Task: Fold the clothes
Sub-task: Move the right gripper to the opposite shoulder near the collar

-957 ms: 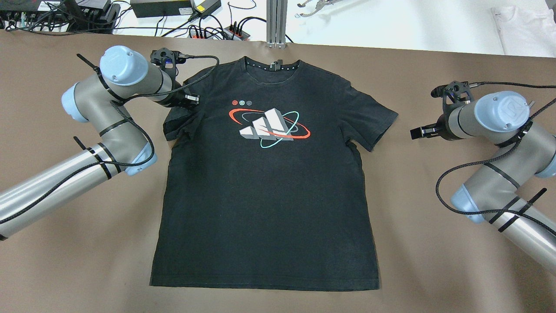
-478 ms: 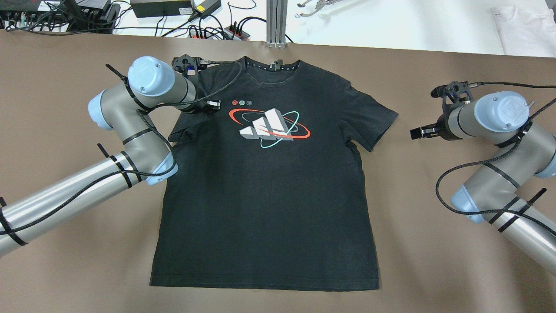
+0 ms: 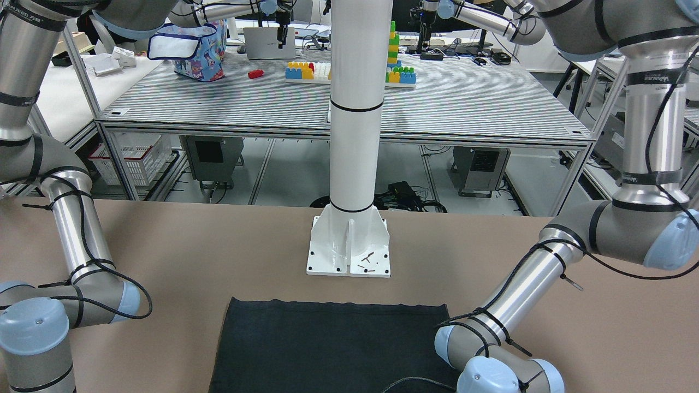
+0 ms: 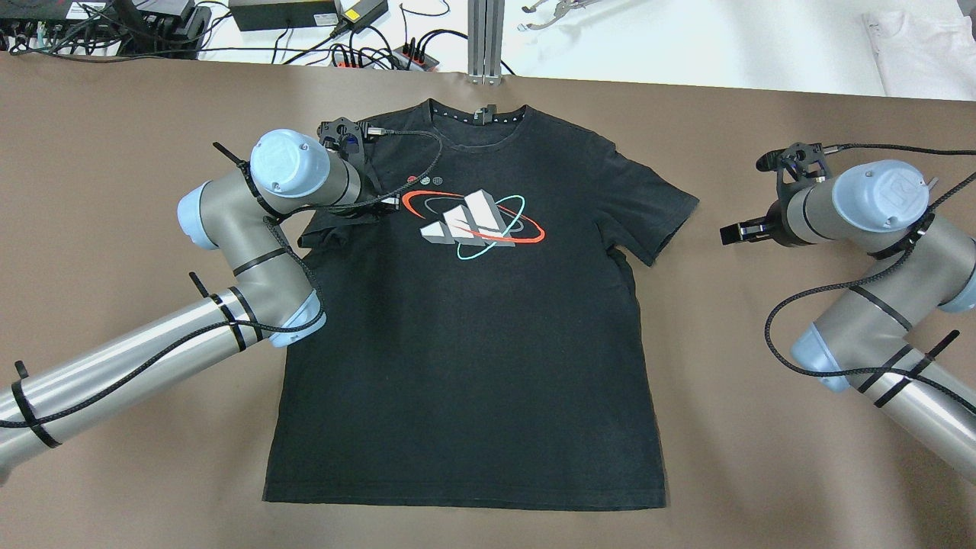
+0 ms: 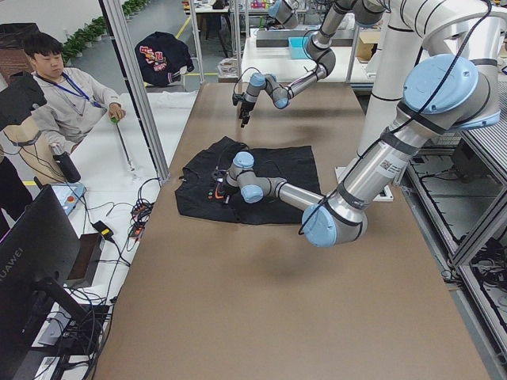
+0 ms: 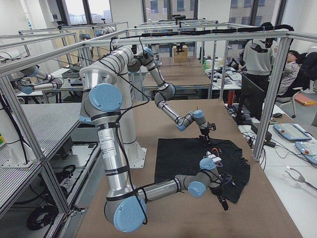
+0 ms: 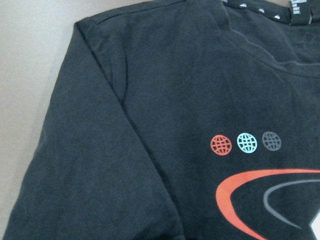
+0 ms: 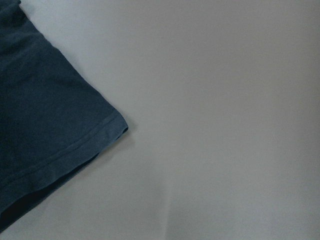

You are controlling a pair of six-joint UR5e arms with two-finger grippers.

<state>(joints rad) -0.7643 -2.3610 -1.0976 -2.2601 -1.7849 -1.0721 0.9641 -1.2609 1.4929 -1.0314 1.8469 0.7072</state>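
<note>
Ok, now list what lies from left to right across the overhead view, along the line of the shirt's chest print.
left arm → logo print on the black T-shirt → outstretched sleeve → strip of bare table → right gripper → right arm

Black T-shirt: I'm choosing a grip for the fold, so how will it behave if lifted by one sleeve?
Probably floppy: the T-shirt lies flat and one sleeve is bunched into wrinkles. Likely light, being thin fabric with a narrow hem. It may drag rather than slide freely on the matte brown table.
</note>
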